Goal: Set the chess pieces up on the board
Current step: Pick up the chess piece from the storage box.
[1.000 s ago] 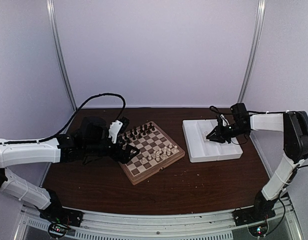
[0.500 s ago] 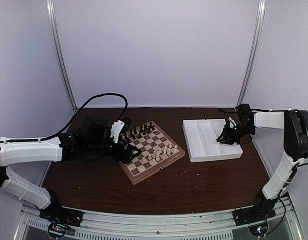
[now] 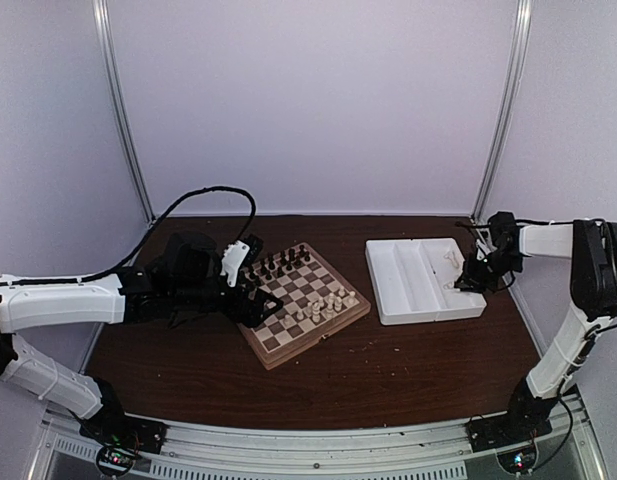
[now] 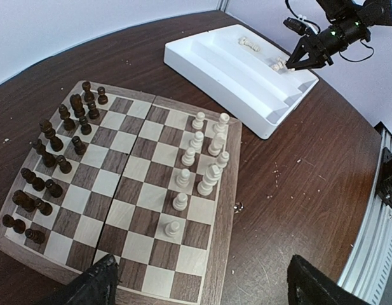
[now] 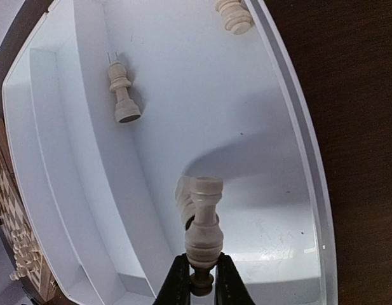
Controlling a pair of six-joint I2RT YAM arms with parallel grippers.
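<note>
The board (image 3: 290, 354) lies left of centre. Dark figures (image 4: 56, 152) fill its far side, and several cream chess pieces (image 4: 205, 159) stand in two rows near its right rim (image 4: 229, 210). My left gripper (image 4: 202, 289) hovers open over the board's near corner, holding nothing. My right gripper (image 5: 201, 270) is shut on the base of a cream rook (image 5: 203, 219), over the right end of the white tray (image 5: 291, 108). Another cream piece (image 5: 182, 198) lies just behind the rook. In the top view the right gripper (image 3: 470, 281) sits at the tray's right edge.
Two more cream pieces lie in the tray: a king (image 5: 121, 95) in the right channel and one (image 5: 232, 16) by the far rim. The tray (image 3: 428, 312) stands right of the board on dark wood. Small crumbs (image 4: 237, 206) dot the table beside the board.
My right gripper has moved rightward across the tray to its right edge, staying shut. The left arm has hardly moved.
</note>
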